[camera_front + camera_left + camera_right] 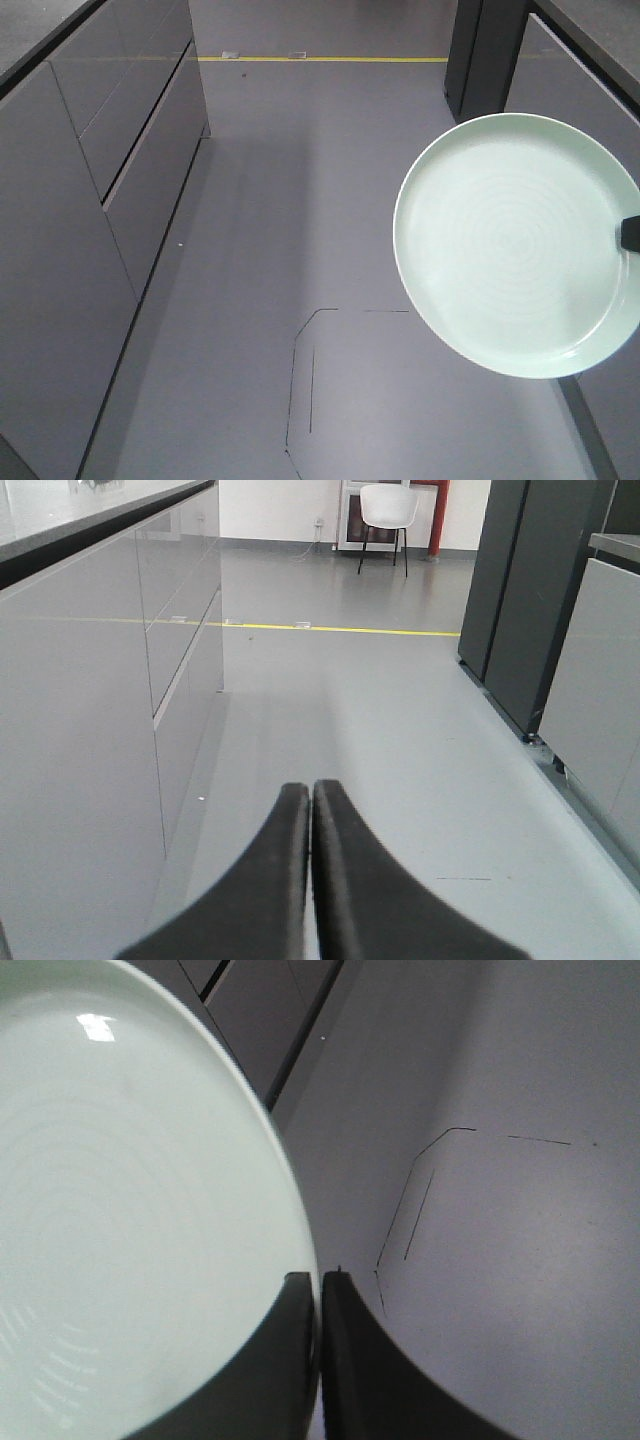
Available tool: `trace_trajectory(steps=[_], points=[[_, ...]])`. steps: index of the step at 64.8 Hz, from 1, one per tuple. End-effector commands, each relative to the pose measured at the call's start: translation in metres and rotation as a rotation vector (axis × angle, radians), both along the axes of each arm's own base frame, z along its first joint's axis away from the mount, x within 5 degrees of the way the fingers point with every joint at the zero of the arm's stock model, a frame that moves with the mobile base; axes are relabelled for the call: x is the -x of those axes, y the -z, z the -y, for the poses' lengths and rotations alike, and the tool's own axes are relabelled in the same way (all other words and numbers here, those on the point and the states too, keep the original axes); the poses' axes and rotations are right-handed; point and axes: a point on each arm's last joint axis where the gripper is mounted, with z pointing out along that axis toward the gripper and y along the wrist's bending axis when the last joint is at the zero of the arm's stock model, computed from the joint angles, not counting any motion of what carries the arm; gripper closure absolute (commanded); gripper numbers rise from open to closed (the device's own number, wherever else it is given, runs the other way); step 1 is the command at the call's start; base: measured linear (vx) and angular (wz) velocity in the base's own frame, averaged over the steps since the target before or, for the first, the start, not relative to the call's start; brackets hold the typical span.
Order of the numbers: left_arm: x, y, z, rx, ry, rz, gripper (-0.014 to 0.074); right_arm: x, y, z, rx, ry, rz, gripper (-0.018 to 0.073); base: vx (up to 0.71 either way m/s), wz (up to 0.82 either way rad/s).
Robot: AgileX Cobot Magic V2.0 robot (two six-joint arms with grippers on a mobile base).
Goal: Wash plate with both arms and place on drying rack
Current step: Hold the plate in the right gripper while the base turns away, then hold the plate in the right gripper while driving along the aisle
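Note:
The pale mint-green plate (515,245) hangs in the air at the right of the front view, its ringed inner face toward the camera. A black fingertip (630,232) of my right gripper shows at its right rim. In the right wrist view the plate (130,1220) fills the left side, and my right gripper (319,1278) is shut on its rim, one finger on each face. My left gripper (312,788) is shut with nothing between its fingers, pointing along the aisle above the floor. The drying rack is out of view.
Grey cabinet fronts with drawers (110,180) line the left side of the aisle. Dark tall units (515,590) stand at the right. A yellow line (330,629) crosses the grey floor ahead, and a white chair (387,515) stands far back.

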Motion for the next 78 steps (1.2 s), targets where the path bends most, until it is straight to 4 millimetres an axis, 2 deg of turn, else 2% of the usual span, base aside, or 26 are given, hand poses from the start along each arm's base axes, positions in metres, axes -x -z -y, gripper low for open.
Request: trace_trajectory(steps=[1,78], points=[[-0.0002,-0.0009,0.0014,0.006,0.018,0.064,0.0603,-0.0004,-0.0136,-0.0008,-0.028,0.021,0.081,0.0566,0.23,0.01],[-0.0002,-0.0007,0.0014,0.006,0.017,0.062,0.0603,-0.0004,-0.0136,-0.0008,-0.028,0.021,0.081,0.0566,0.25,0.03]])
